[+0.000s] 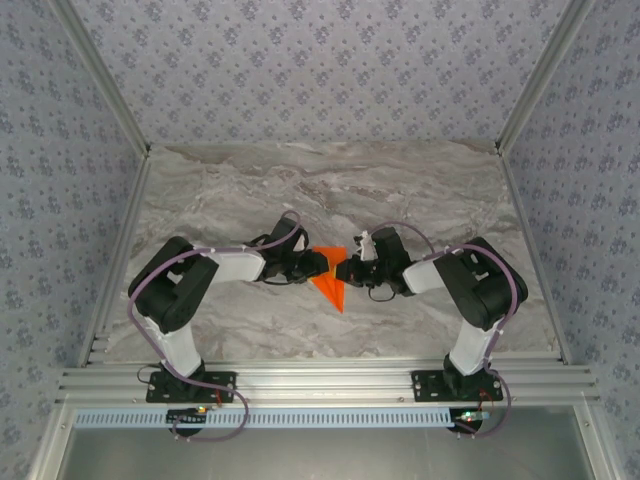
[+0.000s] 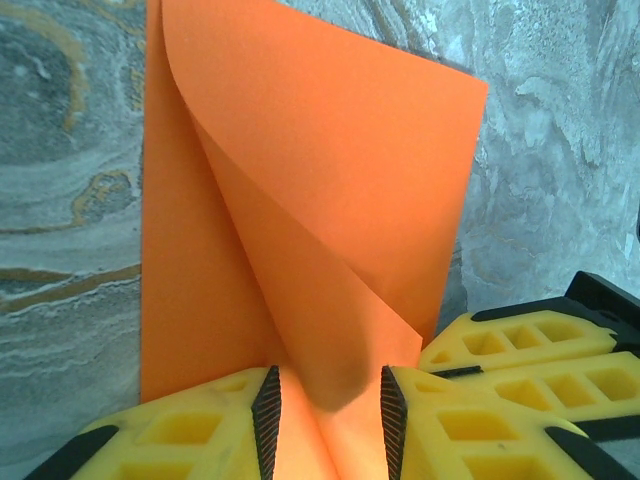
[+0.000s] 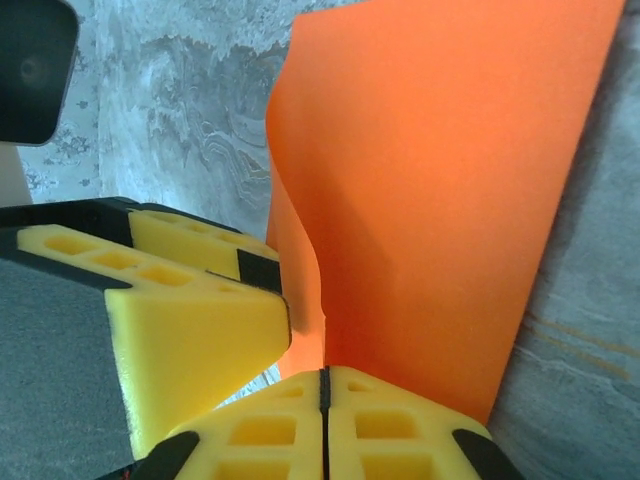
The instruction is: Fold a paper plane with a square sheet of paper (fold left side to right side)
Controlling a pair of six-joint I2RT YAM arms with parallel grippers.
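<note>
The square sheet of paper [image 1: 331, 285] is bright orange and lies mid-table between both grippers, partly folded, with a point toward the near edge. In the left wrist view one flap of the paper [image 2: 330, 170] curls up and over, and its rolled end dips between the fingers of my left gripper [image 2: 330, 400], which stand apart. My right gripper [image 3: 323, 375] has its jaws pressed together, with the raised edge of the paper [image 3: 440, 200] caught at the seam. The left gripper [image 1: 318, 265] and right gripper [image 1: 348, 270] nearly touch over the sheet.
The marble table top [image 1: 330, 190] runs back to patterned walls on three sides. An aluminium rail [image 1: 320, 380] at the near edge carries both arm bases. The right gripper's yellow fingers [image 2: 520, 350] sit close beside my left fingers, and the left gripper's fingers [image 3: 190, 320] crowd the right wrist view.
</note>
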